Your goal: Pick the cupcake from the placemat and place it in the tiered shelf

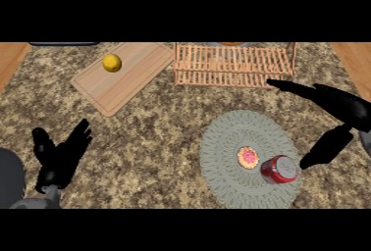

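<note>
**A:** Where is the cupcake (249,157) sitting?

**B:** On the placemat (230,131), a round grey woven mat lying toward the counter's (167,127) near right corner. The cupcake is near the middle of the mat, top up, pale rim with a pink-red centre. Just beside it on the right, also on the mat, is a red can (280,169) with a silvery top; I cannot tell whether the two touch.

**A:** And your right hand (340,105)?

**B:** It hangs over the counter's right edge, above and to the right of the mat. My fingers are straight and spread apart: one long finger points left toward the tiered shelf (233,65), and my thumb reaches down toward the can, its tip just beside the can's right side. Nothing is held in it.

**A:** The shelf?

**B:** A light wooden slatted rack at the counter's far edge, right of centre. My fingertip ends near its front right corner.

**A:** Your left hand (59,156)?

**B:** Resting near the counter's near left corner, fingers up, straight and slightly fanned, holding nothing.

**A:** Anything else on the counter?

**B:** A wooden cutting board (130,78) lies angled toward the far left corner, with a yellow lemon (112,62) on its far end, well apart from the mat.
</note>
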`<state>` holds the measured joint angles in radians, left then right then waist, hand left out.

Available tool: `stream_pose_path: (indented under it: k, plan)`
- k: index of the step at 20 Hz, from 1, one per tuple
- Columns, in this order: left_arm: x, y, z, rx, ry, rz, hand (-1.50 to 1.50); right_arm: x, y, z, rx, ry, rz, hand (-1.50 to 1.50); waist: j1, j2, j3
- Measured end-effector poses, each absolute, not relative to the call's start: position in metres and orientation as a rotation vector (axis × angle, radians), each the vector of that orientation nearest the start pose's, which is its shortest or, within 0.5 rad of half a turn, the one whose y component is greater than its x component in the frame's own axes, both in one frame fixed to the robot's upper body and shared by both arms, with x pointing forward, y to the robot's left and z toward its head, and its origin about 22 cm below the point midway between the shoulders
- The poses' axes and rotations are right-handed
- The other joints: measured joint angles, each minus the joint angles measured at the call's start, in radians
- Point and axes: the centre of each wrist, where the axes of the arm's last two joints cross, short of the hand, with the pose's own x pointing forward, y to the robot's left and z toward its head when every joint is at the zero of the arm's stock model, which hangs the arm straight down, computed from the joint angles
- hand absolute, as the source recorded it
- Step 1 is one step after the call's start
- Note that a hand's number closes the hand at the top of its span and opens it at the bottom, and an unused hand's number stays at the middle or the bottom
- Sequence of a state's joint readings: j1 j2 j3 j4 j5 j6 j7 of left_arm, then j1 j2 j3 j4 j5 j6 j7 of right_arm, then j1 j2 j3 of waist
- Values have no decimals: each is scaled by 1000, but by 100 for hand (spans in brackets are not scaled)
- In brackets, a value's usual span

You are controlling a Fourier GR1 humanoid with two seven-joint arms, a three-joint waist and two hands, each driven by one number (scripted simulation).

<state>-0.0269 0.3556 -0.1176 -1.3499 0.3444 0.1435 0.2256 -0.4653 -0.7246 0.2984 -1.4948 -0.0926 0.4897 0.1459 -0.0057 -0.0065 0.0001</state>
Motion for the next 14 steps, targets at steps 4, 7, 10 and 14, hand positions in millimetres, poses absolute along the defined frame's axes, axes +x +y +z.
stream_pose_path:
  k: [4,7,10,14]
  plan:
    - [245,291,-23,91,-1120,48,0,316,-251,141,-150,-1316,1196,-150,4,2,0]
    - [247,295,-23,92,-1123,40,0,311,-238,139,-187,-1264,1234,-150,6,3,1]
    - [246,300,-24,91,-1125,38,0,298,-226,132,-215,-1231,1280,-150,5,3,1]
    - [249,291,-22,96,-1125,42,0,291,-221,123,-268,-1183,1317,-150,7,4,2]
